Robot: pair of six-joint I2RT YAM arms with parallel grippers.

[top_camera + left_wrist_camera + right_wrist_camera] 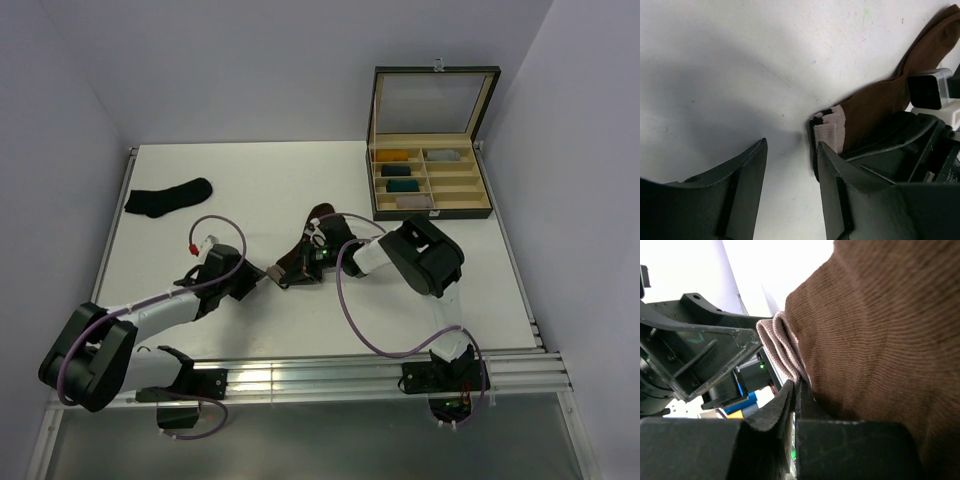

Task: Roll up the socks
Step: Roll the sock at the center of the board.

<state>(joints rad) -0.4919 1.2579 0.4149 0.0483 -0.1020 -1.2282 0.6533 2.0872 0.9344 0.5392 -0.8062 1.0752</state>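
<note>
Right gripper (793, 392) pinching brown sock (880, 340) cuff; left gripper (791, 146) spread, just beside cuff.

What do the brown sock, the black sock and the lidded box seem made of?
The brown sock looks like matte knitted fabric: fine ribs show. The black sock seems soft matte cloth, too small to confirm knit. The box has a dark rigid frame, perhaps wood; its lid pane looks clear.

An open box (432, 212) holding rolled bundles (400, 186) sits at the table's (260, 190) far right.
</note>
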